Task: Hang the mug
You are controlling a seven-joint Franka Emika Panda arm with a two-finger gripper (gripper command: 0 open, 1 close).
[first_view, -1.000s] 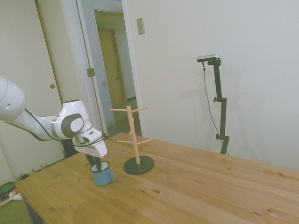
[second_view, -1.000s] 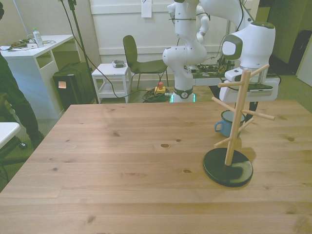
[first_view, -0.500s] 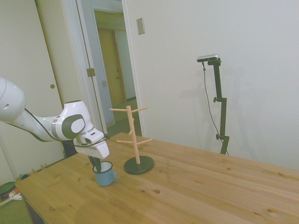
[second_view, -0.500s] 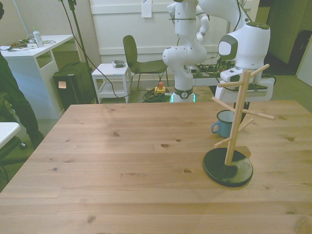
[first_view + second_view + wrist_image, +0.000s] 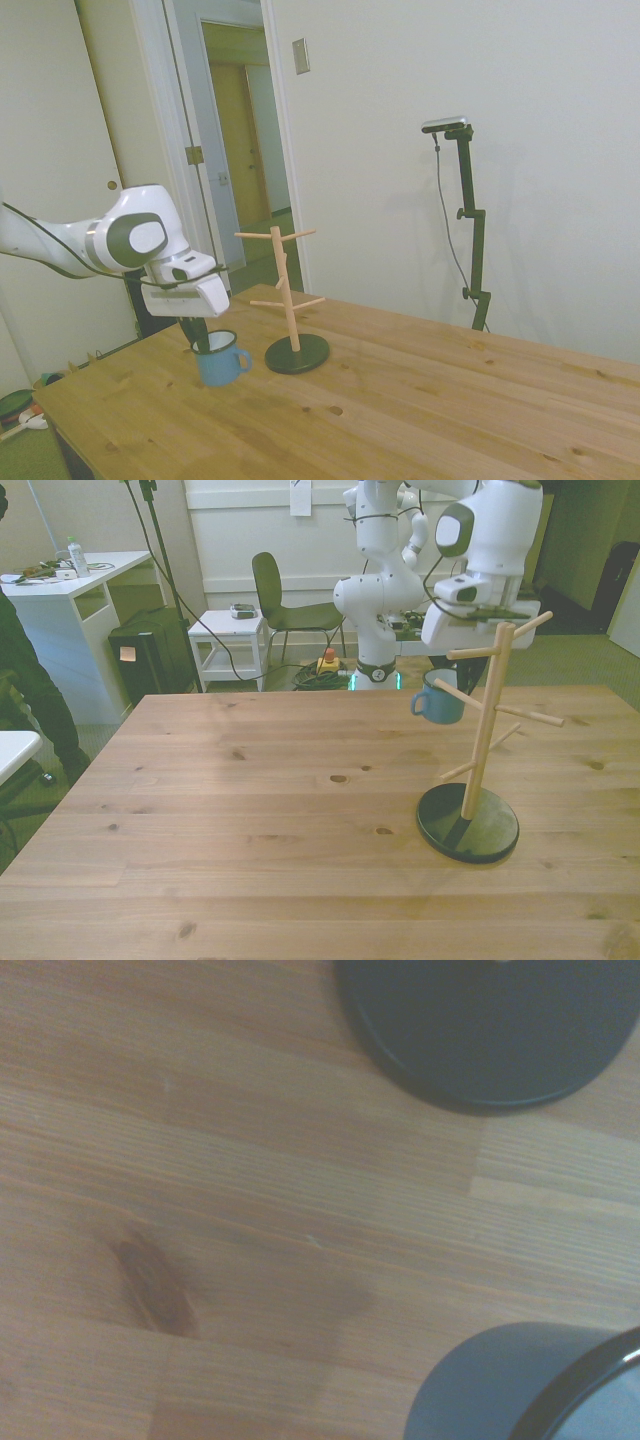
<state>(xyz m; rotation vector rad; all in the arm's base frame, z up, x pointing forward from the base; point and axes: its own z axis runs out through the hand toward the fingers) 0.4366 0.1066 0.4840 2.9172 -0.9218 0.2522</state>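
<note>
- The end effector [image 5: 203, 338] holds the mug [image 5: 219, 360] by its rim; the dark fingers [image 5: 197, 333] reach down into the opening from above and are closed on the rim.
- The mug hangs in the air above the bench [image 5: 420, 400], upright, and does not touch the wood (in the front view a clear gap shows under it).
- In the front view the mug [image 5: 437, 702] is to the left of the wooden mug tree [image 5: 484, 715], at about the height of the middle pegs, with its loop handle to the front view's left.
- The mug is near the tree, but it does not touch any peg.
- The tree stands upright on its round dark base [image 5: 468, 823], on the right part of the bench in the front view.
- The wrist view shows the base [image 5: 490, 1025] and part of the mug's dark rim [image 5: 570, 1385], both blurred, over the wood grain.
</note>
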